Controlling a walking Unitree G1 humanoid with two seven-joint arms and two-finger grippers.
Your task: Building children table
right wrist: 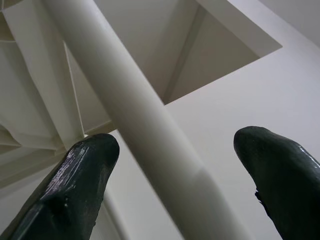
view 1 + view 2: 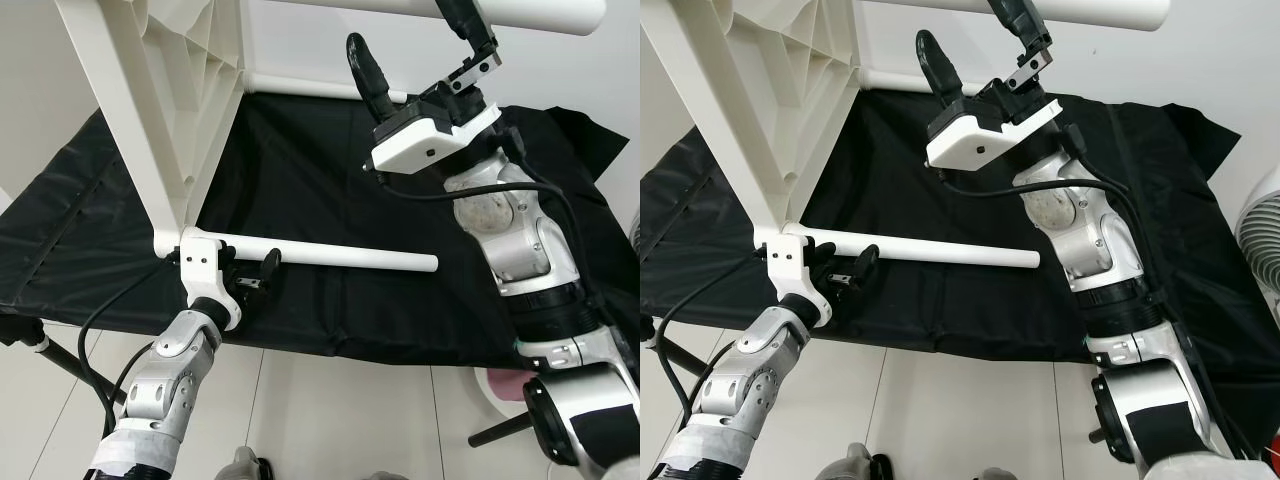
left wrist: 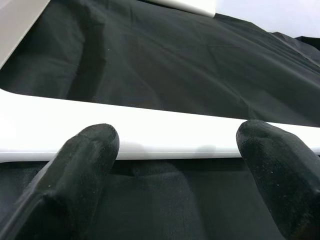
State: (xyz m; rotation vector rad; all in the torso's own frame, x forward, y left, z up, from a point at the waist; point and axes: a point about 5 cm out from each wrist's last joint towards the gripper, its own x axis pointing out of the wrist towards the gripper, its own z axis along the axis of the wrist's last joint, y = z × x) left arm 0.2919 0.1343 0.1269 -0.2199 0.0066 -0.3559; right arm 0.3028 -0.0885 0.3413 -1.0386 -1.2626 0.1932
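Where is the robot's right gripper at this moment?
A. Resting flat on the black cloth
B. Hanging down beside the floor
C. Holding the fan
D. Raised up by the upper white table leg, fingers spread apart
D. The right gripper is lifted high with its fingers open on either side of the upper white leg, well above the black cloth.

We read no text, labels, brands or numbers anywhere: the white table [image 2: 150, 90], its legs [image 2: 340, 257], the black cloth [image 2: 330, 170] and both grippers' housings are all unmarked.
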